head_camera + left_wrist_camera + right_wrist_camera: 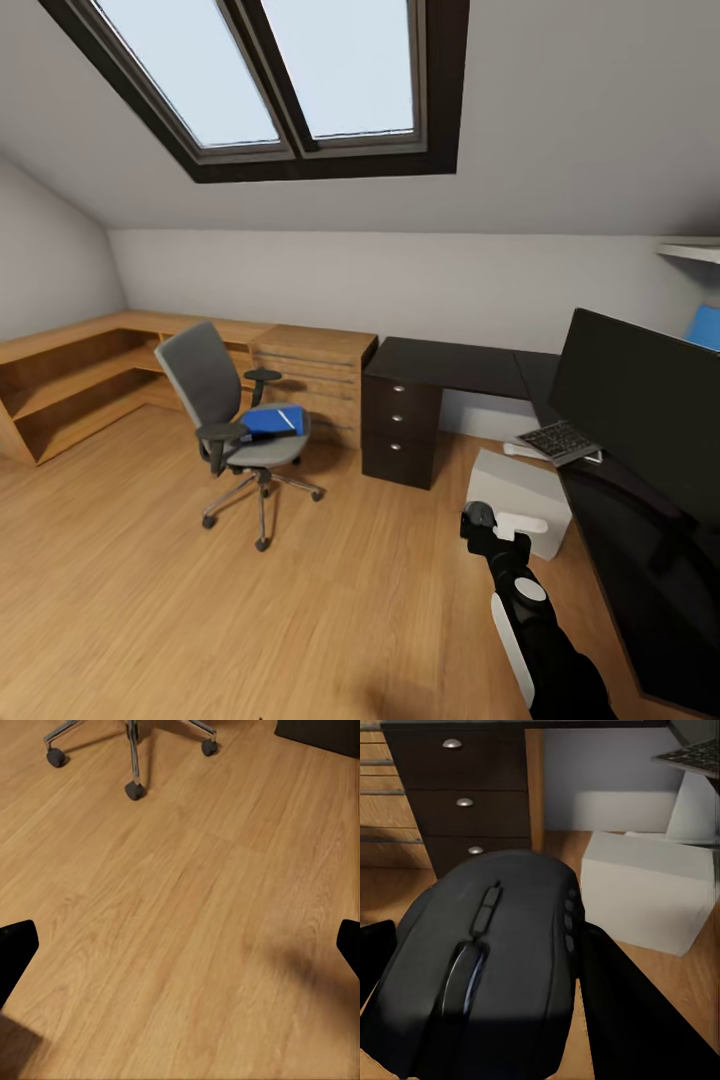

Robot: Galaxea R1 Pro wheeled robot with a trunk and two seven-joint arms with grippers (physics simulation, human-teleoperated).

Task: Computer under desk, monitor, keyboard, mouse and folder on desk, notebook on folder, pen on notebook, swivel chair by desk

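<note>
My right gripper is shut on the black mouse, held low above the floor beside the light grey computer. The computer stands on the floor at the edge of the black desk. The wide monitor stands on the desk with the keyboard in front of it at the desk's edge. The grey swivel chair stands apart on the floor, with the blue folder on its seat. My left gripper is open over bare floor near the chair's casters. I cannot make out the notebook or the pen.
A light wooden drawer cabinet and low wooden shelving run along the back-left wall. The desk's black drawers sit between the cabinet and the computer. Open wooden floor stretches in front of the chair. The ceiling slopes, with a skylight.
</note>
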